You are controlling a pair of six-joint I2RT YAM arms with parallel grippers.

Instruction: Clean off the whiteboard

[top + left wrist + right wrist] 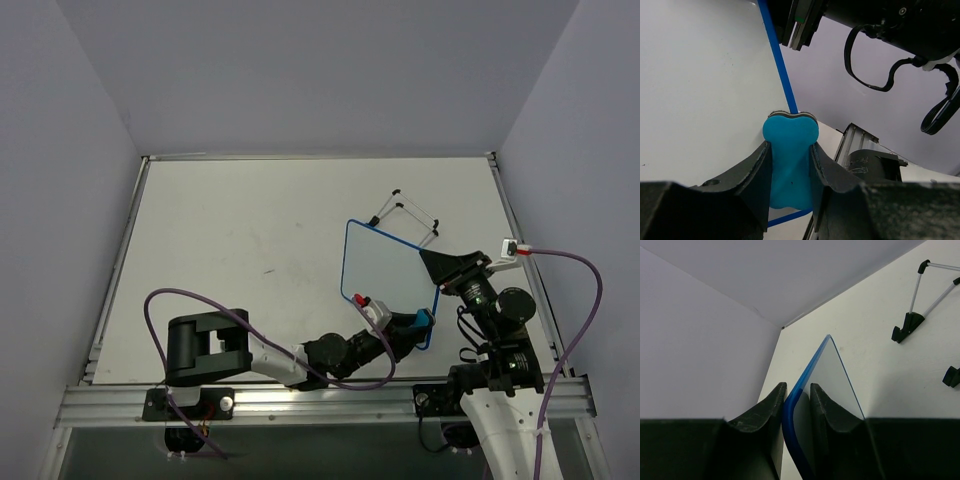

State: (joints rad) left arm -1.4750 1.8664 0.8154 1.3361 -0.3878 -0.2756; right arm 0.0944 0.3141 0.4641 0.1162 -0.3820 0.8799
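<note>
We note the whiteboard (385, 272) as a thin, stiff, light panel with a slick face; we judge it would pivot if pressed far from its hold. The right gripper (797, 405) is closed on the blue rim, with the board edge-on between its fingers. The rim looks the sensible hold. The left gripper (790, 172) is clamped around the eraser (790, 150), whose tip sits at the rim near the right gripper; contact unclear. The face looks blank.

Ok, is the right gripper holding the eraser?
No, the right gripper clamps the whiteboard by its blue rim; the eraser sits in the left gripper.
</note>
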